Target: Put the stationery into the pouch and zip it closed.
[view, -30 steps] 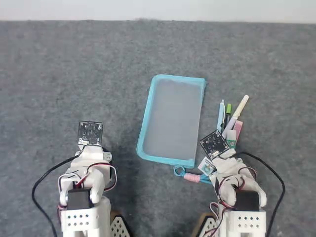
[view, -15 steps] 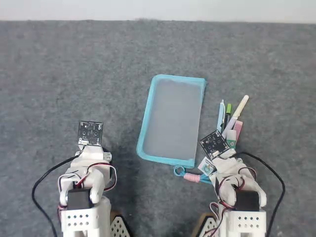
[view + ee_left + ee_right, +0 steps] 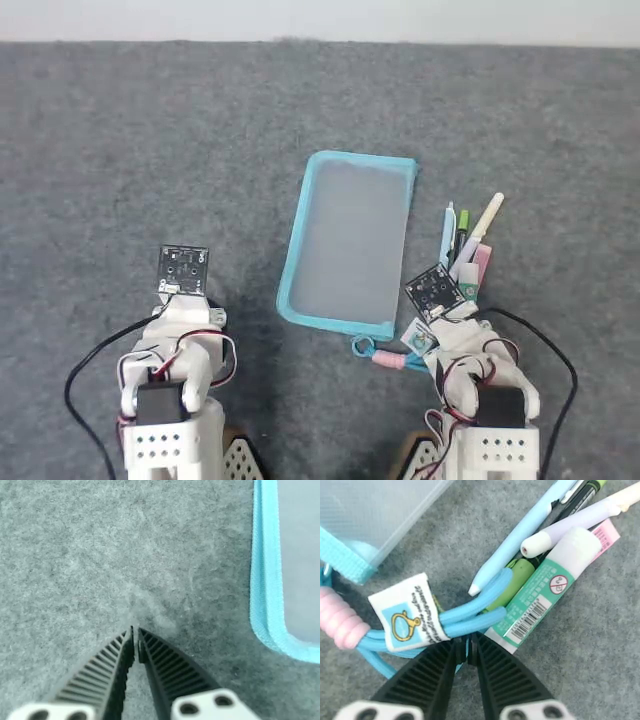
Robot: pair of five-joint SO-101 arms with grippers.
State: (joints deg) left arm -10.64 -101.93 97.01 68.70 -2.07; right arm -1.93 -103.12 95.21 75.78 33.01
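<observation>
None of the stationery is yet packed, and zipping is judged to lie ahead: it is seen bunched just beside the flat pouch, with the left gripper clenched on nothing over the table and the right gripper clenched at the pouch's cord.

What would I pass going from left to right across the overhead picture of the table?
The left arm → the blue-edged pouch → the bundle of stationery.
</observation>
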